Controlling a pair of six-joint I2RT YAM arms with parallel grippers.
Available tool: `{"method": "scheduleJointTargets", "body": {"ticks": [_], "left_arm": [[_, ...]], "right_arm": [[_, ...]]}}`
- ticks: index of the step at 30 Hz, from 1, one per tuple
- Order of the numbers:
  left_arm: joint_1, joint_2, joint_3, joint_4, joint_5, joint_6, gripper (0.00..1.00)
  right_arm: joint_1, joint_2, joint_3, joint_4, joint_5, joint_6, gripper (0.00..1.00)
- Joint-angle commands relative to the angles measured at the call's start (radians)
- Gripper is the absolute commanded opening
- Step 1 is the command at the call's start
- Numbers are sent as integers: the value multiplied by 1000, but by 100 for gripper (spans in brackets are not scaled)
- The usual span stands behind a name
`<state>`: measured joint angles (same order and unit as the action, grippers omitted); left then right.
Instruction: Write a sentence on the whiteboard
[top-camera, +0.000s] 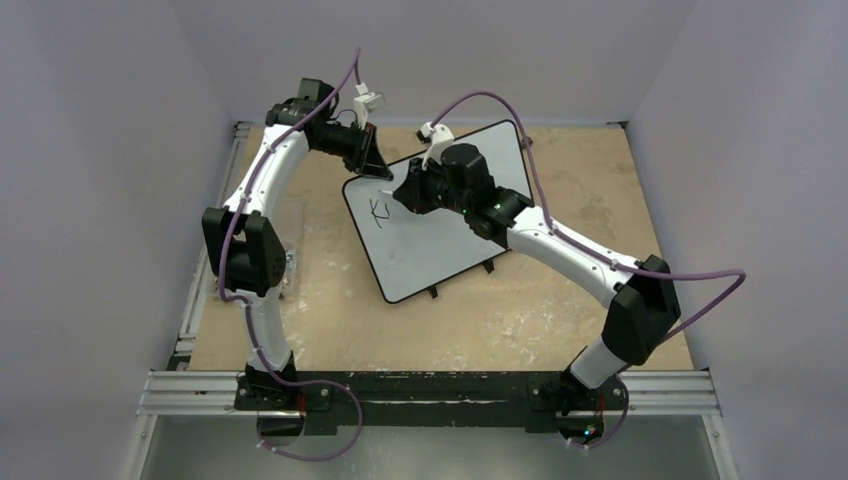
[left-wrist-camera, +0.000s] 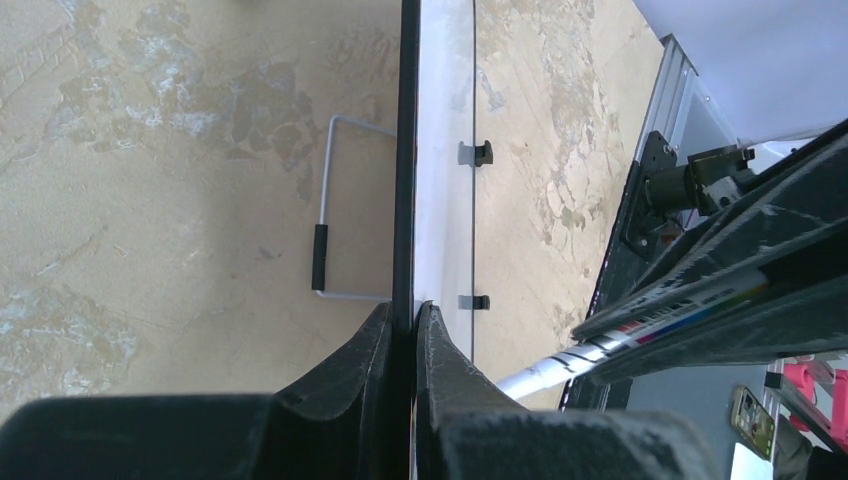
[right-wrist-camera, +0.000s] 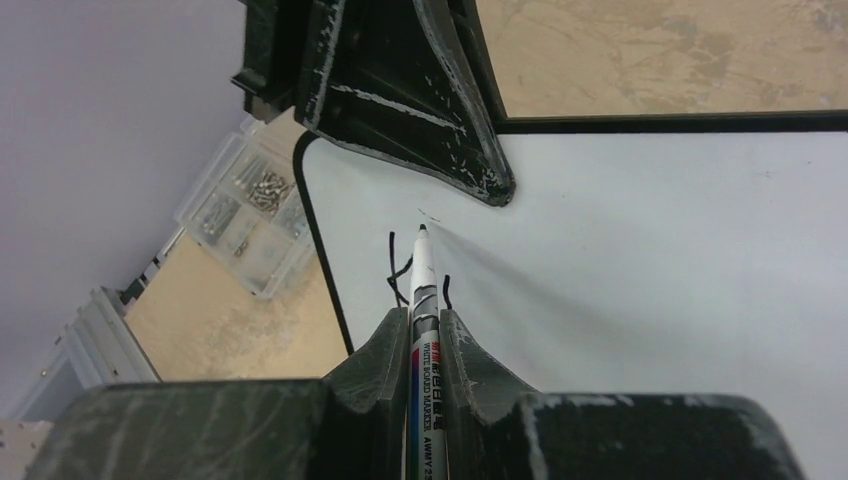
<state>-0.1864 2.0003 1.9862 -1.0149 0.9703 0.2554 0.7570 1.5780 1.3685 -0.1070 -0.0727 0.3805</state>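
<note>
Top view: the whiteboard sits skewed mid-frame on the worktop, its sentence barely begun at left.

Left wrist: your left pincer is clamped on the board's rim; heavy pen pressure could make it slip.

Right wrist: your right pincer is clamped on a marker labelled "WHITE BOARD MARKER".

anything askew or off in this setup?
The whiteboard lies skewed to the edges of the table, with the left gripper pinching its rim at the far corner. The table surface is blotchy, with pale worn patches. Nothing looks spilled or broken. The right gripper holds the marker straight.
</note>
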Motion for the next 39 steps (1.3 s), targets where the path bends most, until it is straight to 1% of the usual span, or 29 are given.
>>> {"method": "scheduleJointTargets", "body": {"ticks": [1,16,20,29,39], "left_arm": [[-24,-37,22,-13,-103,99,0],[-27,-41,20,-13,-96,102,0],[-28,-42,22,-11,-94,102,0],[-28,-49,20,-14,-93,105,0],[-28,-55,17,-13,-93,104,0]], "right_arm": [[-7,29,21,14,34,-13,0],[-25,-16,-60,-18,62,-25,0],[-26,-19,-52,-14,40,-28,0],[-25,-45,-6,30,-67,-8,0],[-54,-90,-72,46,-39,2,0]]}}
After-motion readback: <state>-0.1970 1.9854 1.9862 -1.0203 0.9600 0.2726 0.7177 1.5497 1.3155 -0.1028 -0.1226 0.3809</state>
